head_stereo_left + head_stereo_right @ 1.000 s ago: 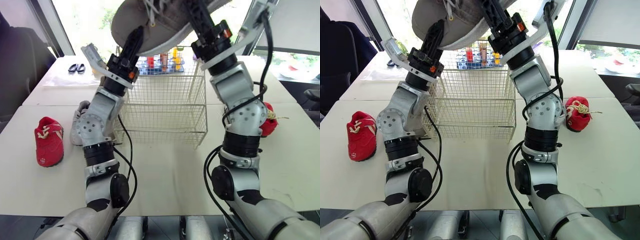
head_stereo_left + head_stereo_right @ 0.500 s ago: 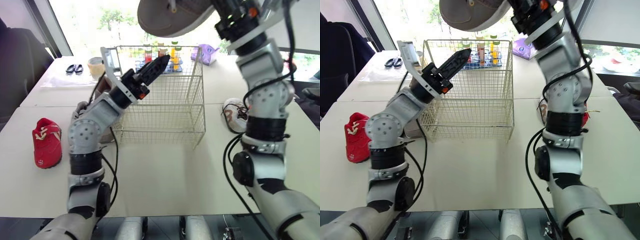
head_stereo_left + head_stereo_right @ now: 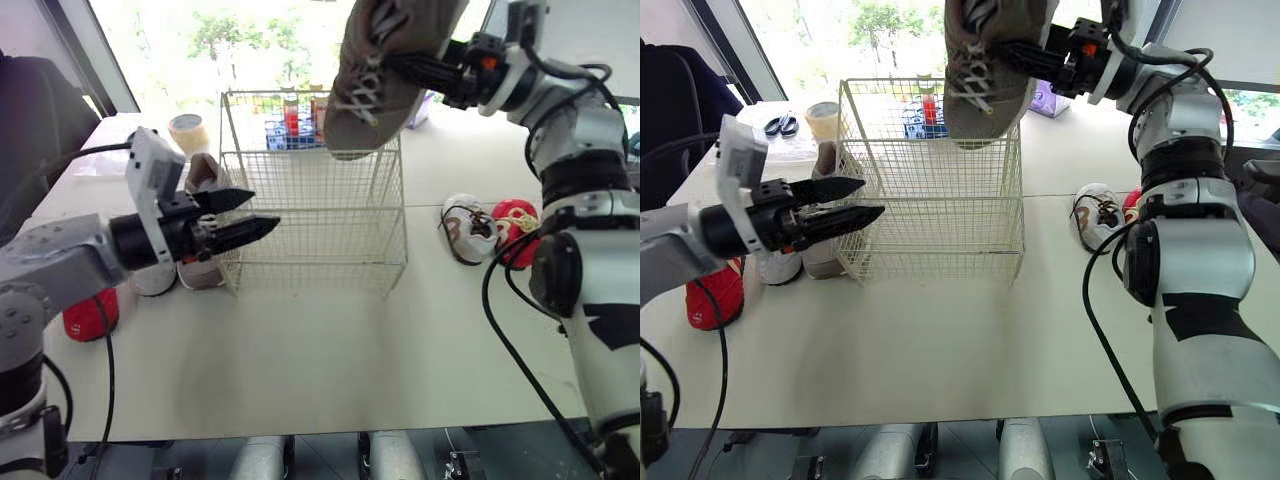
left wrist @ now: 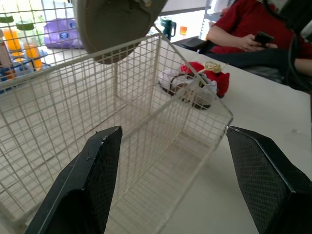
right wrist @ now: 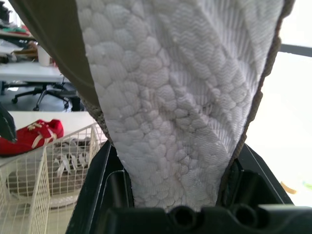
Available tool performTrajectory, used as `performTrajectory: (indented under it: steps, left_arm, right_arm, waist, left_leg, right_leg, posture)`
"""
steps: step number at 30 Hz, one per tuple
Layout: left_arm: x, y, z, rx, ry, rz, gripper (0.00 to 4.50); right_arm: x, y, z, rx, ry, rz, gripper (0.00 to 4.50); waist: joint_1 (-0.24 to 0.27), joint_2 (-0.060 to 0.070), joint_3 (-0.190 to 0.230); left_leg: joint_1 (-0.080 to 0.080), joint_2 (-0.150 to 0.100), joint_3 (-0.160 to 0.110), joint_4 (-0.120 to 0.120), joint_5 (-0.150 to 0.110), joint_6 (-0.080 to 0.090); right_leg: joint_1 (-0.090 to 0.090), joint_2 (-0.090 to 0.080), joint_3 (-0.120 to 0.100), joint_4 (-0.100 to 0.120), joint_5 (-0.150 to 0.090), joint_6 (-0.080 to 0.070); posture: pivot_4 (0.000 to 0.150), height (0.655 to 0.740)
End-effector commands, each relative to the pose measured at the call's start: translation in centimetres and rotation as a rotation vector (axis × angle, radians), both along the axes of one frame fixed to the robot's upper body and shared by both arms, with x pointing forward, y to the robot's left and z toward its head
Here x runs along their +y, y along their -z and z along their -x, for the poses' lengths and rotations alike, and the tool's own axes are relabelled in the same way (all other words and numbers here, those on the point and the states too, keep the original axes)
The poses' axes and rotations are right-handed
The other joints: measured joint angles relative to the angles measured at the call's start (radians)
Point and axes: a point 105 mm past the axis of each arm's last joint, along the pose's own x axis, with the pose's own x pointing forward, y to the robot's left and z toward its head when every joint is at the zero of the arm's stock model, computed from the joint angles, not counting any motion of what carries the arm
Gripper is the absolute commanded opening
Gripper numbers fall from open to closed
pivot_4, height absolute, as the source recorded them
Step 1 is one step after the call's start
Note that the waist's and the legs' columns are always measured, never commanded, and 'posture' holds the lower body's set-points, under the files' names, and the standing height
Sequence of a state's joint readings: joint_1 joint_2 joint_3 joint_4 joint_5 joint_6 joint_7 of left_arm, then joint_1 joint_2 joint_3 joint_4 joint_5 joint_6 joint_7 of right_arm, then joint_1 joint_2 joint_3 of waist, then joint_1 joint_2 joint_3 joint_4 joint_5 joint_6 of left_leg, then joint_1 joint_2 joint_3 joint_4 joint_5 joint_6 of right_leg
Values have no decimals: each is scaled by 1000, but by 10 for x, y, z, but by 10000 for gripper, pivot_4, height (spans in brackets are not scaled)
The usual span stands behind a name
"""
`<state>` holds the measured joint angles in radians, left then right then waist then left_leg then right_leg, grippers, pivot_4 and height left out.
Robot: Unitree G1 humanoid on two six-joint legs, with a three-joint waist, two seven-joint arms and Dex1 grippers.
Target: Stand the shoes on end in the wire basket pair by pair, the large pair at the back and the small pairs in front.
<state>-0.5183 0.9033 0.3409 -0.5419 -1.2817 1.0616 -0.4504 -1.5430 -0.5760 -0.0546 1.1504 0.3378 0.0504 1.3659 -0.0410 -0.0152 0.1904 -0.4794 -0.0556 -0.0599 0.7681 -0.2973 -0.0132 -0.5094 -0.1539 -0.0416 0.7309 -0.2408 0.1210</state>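
The right gripper (image 3: 425, 70) holds the large grey shoe (image 3: 385, 75) high above the wire basket (image 3: 315, 230). Its jaws are pinching the shoe across the sole, and the right wrist view shows the white sole between them. The shoe hangs with the toe down, over the far right part of the basket. The basket stands on the tabletop (image 3: 330, 350) and has no shoe in it yet. The left gripper (image 3: 262, 208) is near the near left corner of the basket, outside the wire, with its jaws spread and holding nothing.

Other shoes wait on the tabletop. A pale shoe (image 3: 820, 258) lies just left of the basket and a small red shoe (image 3: 710, 295) lies further left. On the right, a small white shoe (image 3: 465, 225) lies just beside a second red shoe (image 3: 515, 225).

I judge the step in hand is to put the first large shoe at the back. To do it well, the shoe should go straight down, with the toe clear of the far rim and the right wall. It should end in the far right corner, so that its partner fits beside it. The jaws should let go only when the toe rests on the basket floor and the shoe leans on the far wall. Otherwise it may tip to the near side and take the place of the small pairs. The left gripper should stay out of the opening.
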Motion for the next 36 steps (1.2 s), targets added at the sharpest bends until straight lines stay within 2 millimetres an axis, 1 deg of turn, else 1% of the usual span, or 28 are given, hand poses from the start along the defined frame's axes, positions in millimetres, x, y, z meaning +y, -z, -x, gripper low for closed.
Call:
performTrajectory:
  steps: [1, 4, 8, 10, 11, 12, 13, 14, 15, 19, 23, 26, 29, 30, 32, 33, 34, 36]
  left_arm:
    - [-1, -6, 8, -29, 9, 3, 34784]
    - [1, 0, 5, -21, -8, -9, 34784]
    - [-3, -3, 0, -37, -7, 25, 34784]
    - [-4, -3, -2, -42, -4, 29, 35438]
    - [-5, -3, -3, -43, -3, 32, 35438]
    - [-5, -4, -3, -44, -2, 33, 35438]
    - [-6, -4, -3, -44, 1, 33, 35438]
    - [-6, -3, -3, -43, 1, 33, 35438]
    - [-7, -3, -3, -43, 3, 33, 35438]
    - [-6, -3, -5, -40, 2, 39, 35438]
    - [-6, -2, -10, -36, 2, 41, 35438]
    - [-3, -4, -14, -38, -7, 54, 35438]
    - [1, -10, -15, -39, -5, 82, 35438]
    - [7, -16, -17, -42, -18, 112, 35438]
    - [22, -29, -20, -35, -36, 178, 40552]
    - [30, -35, -23, -41, -63, 198, 43746]
    - [38, -40, -28, -50, -97, 217, 44465]
    - [61, -50, -44, -84, -247, 206, 44465]
  right_arm:
    - [5, -7, 3, -31, -24, 31, 15478]
    - [10, 6, 1, 24, -47, 62, 15478]
    - [13, 15, -6, 63, -24, 55, 15478]
    - [12, 19, -9, 75, -2, 52, 25584]
    - [11, 20, -10, 79, 3, 54, 29405]
    - [10, 21, -11, 80, 11, 54, 31618]
    - [10, 22, -12, 79, 20, 54, 37967]
    - [9, 20, -12, 71, 29, 50, 42087]
    - [7, 18, -13, 60, 42, 41, 44675]
    - [1, 8, -11, 23, 59, 22, 44675]
    - [-13, -4, -7, -27, 92, 19, 44675]
    - [-19, -12, 0, -50, 82, 24, 44675]
    - [-23, -21, 7, -81, 60, 46, 44675]
    - [-25, -27, 13, -92, 34, 39, 44675]
    - [-34, -37, 22, -130, 31, 22, 45000]
    - [-38, -39, 23, -149, 45, 29, 45000]
    - [-41, -38, 23, -158, 64, 45, 45000]
    - [-54, -39, 22, -180, 140, 68, 45000]
  waist:
    - [-1, 0, 0]
    - [-1, 0, 0]
    - [-2, 0, 0]
    - [-2, 0, 0]
    - [-2, 0, 0]
    - [-2, 0, 0]
    - [-2, 0, 0]
    - [-3, 0, 0]
    - [-4, 0, 0]
    - [-4, 0, 0]
    - [-3, 0, 0]
    - [-4, 0, 0]
    - [-4, 0, 0]
    - [-4, 0, 0]
    - [-5, 0, 0]
    - [-4, 0, 0]
    - [-4, 0, 0]
    - [-3, 0, 0]
  left_leg:
    - [0, 0, 0, 0, 0, 0]
    - [0, 0, 0, 0, 0, 0]
    - [0, 0, 0, 0, 0, 0]
    - [0, 0, 0, 0, 0, 0]
    - [0, 0, 0, 0, 0, 0]
    - [0, 0, 0, 0, 0, 0]
    - [0, 0, 0, 0, 0, -1]
    - [0, -1, 0, 0, 0, -1]
    - [0, 0, 0, 0, 0, -1]
    - [0, 0, 0, 0, 1, -1]
    - [0, 0, 0, 0, 1, -1]
    - [0, -1, 0, 1, 1, -1]
    - [0, 0, 0, 0, 1, -1]
    - [0, 0, 0, 0, 1, -1]
    - [0, 0, 0, 0, 1, -1]
    - [0, 0, 0, 0, 1, -1]
    - [0, 0, 0, 0, 1, -1]
    - [0, 0, 0, 0, 1, -1]
  right_leg:
    - [0, 0, 0, 0, 0, 0]
    - [0, 0, 0, 1, 0, 1]
    - [0, 0, 0, 2, -1, 1]
    - [-1, 0, 0, 2, -1, 1]
    - [-1, 0, 0, 2, -1, 1]
    - [-1, 0, 0, 2, -1, 1]
    - [-1, 0, 0, 2, -1, 1]
    - [-1, 0, 0, 2, -1, 1]
    - [-1, 0, 0, 2, -1, 1]
    - [-2, 0, 1, 2, -1, 1]
    - [-1, 0, 1, 3, -1, 1]
    - [-1, 0, 1, 3, -1, 1]
    - [-2, 0, 1, 3, -1, 1]
    - [-2, 0, 1, 3, -1, 1]
    - [-2, 0, 1, 3, -1, 1]
    - [-2, 0, 1, 3, -1, 1]
    - [-2, 0, 1, 3, -1, 1]
    - [-2, 1, 1, 3, -1, 1]
  posture:
    - [1500, 6563]
    - [1500, 6563]
    - [1500, 6563]
    - [1500, 6563]
    - [1500, 6563]
    - [1500, 6563]
    - [1500, 6563]
    - [1500, 6563]
    - [1500, 6563]
    - [1500, 6563]
    - [1500, 6563]
    - [1500, 6563]
    - [1500, 6563]
    - [1500, 6563]
    - [1500, 6563]
    - [1500, 6563]
    - [1500, 6563]
    - [1500, 6563]
